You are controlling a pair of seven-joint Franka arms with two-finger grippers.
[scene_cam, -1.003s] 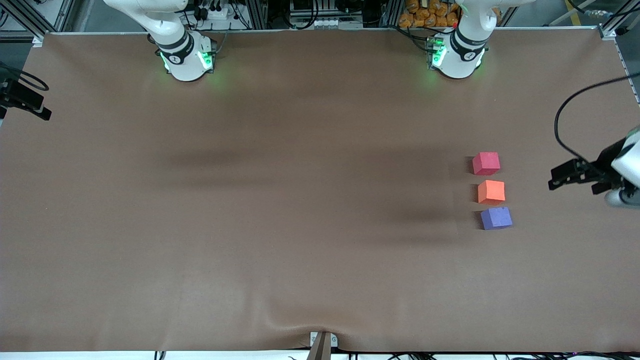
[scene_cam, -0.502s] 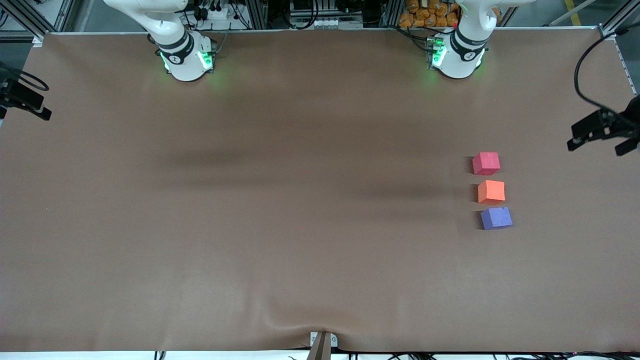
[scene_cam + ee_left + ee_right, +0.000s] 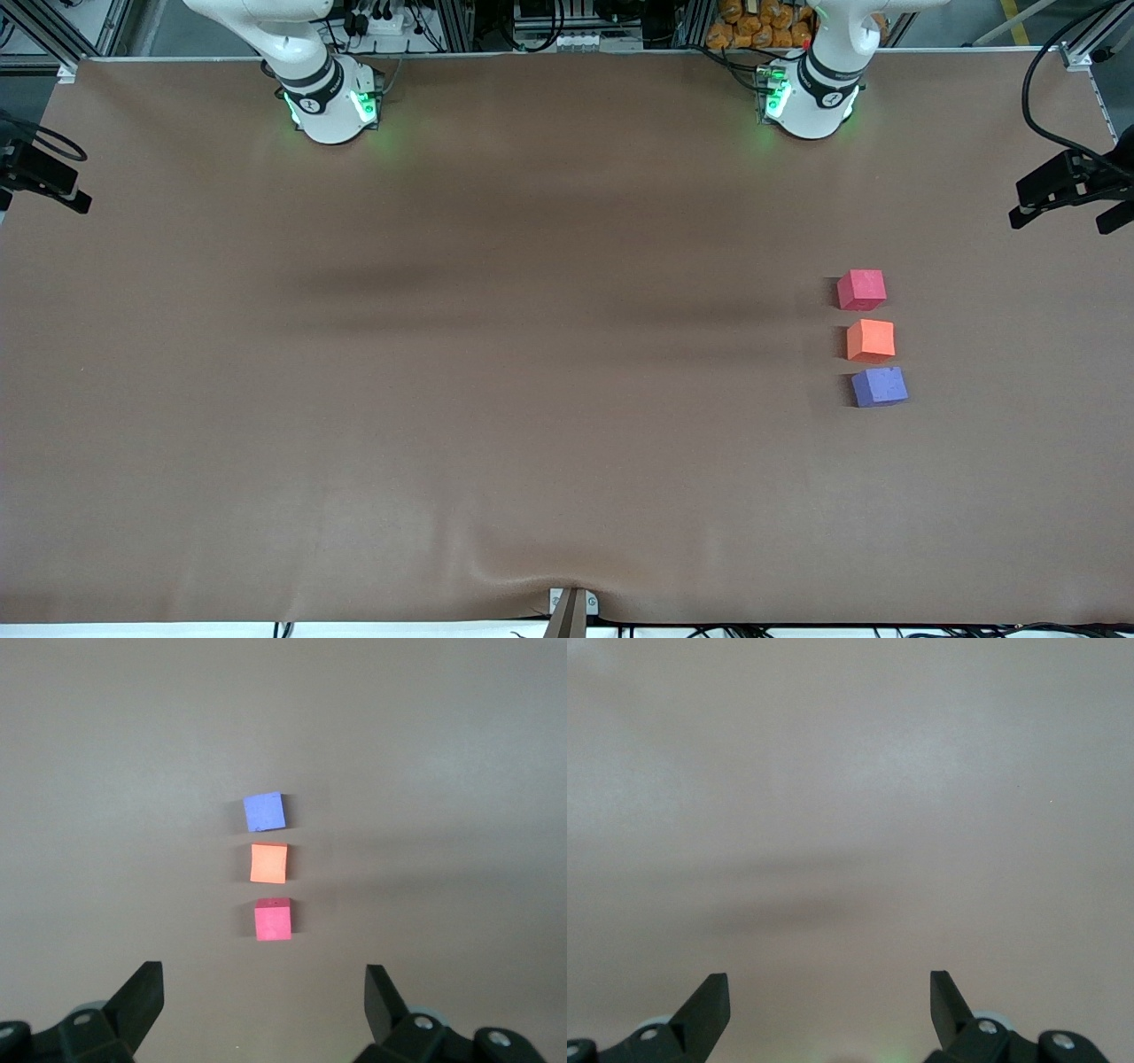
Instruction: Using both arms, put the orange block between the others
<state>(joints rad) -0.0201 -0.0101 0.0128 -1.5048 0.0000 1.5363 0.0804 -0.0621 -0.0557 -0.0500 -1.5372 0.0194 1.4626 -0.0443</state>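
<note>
Three cubes lined up: orange block (image 3: 870, 340) between pinkish-red cube (image 3: 861, 290) and blue-purple cube (image 3: 879, 386). Left hand (image 3: 264, 992) and right hand (image 3: 829, 992) both spread wide, empty, up over the tabletop (image 3: 496, 372).

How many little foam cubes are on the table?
3, in a row toward the left arm's end: the pinkish-red cube farthest from the front camera, the orange block in the middle, the blue-purple cube nearest. None seem hidden.

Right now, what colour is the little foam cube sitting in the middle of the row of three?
Bright orange: the small orange foam cube, clearest in the left wrist view.
</note>
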